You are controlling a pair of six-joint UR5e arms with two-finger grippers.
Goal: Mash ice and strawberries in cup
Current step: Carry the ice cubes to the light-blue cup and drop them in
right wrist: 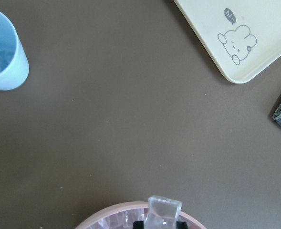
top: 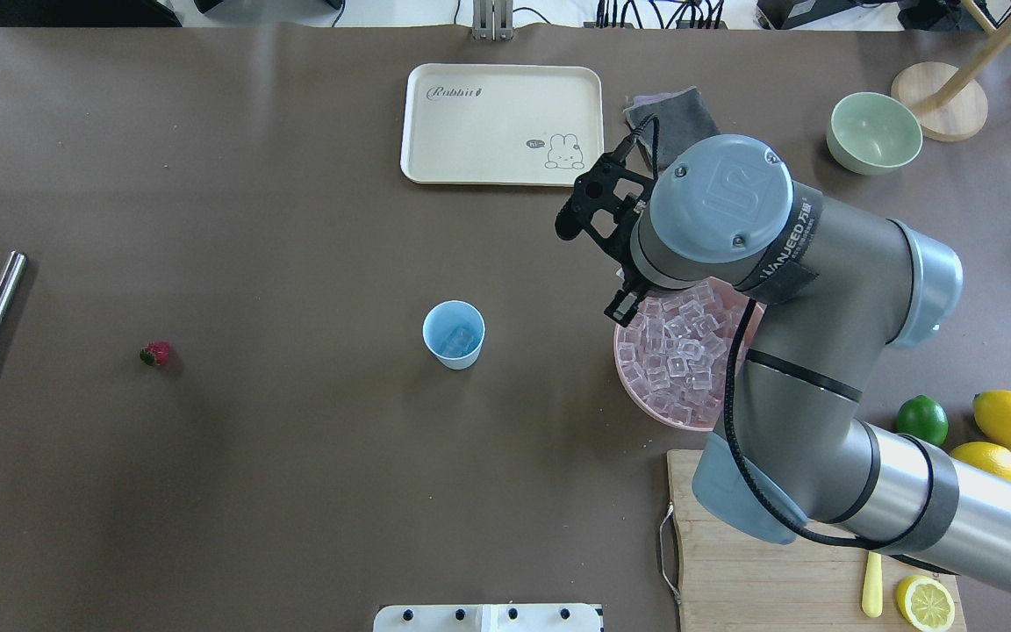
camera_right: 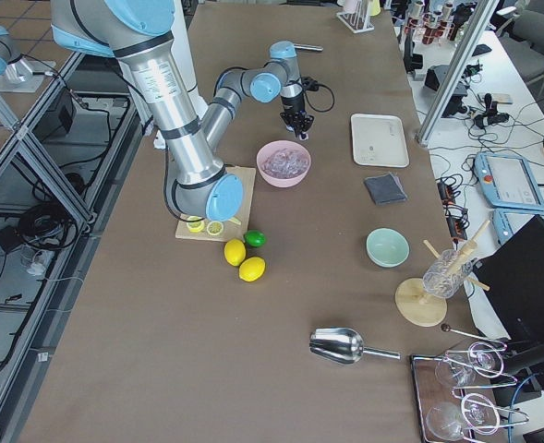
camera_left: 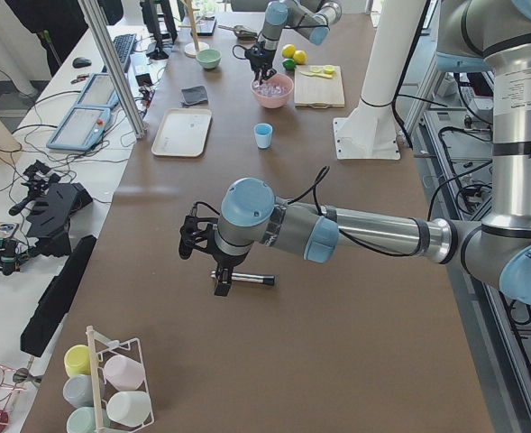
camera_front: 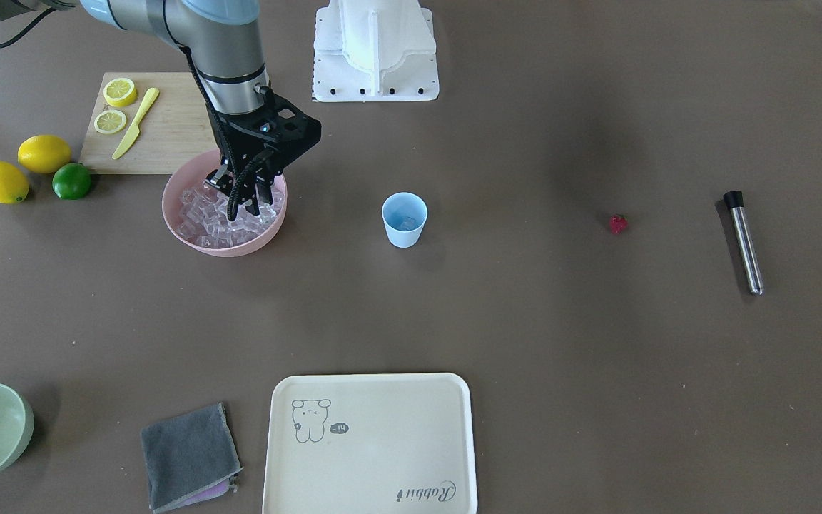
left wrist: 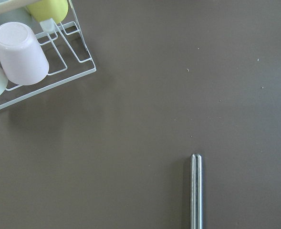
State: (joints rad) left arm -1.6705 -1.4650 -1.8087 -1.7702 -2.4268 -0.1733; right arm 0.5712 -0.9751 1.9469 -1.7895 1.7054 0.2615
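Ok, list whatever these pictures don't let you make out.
Steel rod: black end cut off by left wrist view's bottom edge.
Cup: count of ice inside too small to tell.
Pink bowl: far part hidden overhead by the right arm.

The brown tabletop (camera_front: 525,343) is carrying quite a spread here. Going by the front-facing view, the pale-blue cup (camera_front: 404,220) is standing roughly mid-table. The strawberry (camera_front: 618,224) is sitting well off to its right, and a steel rod (camera_front: 743,242) with a black tip is lying further right again. The pink bowl (camera_front: 225,250) of ice (camera_front: 200,214) is sitting left of the cup, just in front of the wooden cutting board (camera_front: 168,135). Two lemons (camera_front: 44,153) and a lime (camera_front: 71,181) are huddling beside the board. A cream tray (camera_front: 382,457), grey cloth (camera_front: 186,453) and green bowl (camera_front: 24,428) are lining up along the near edge.
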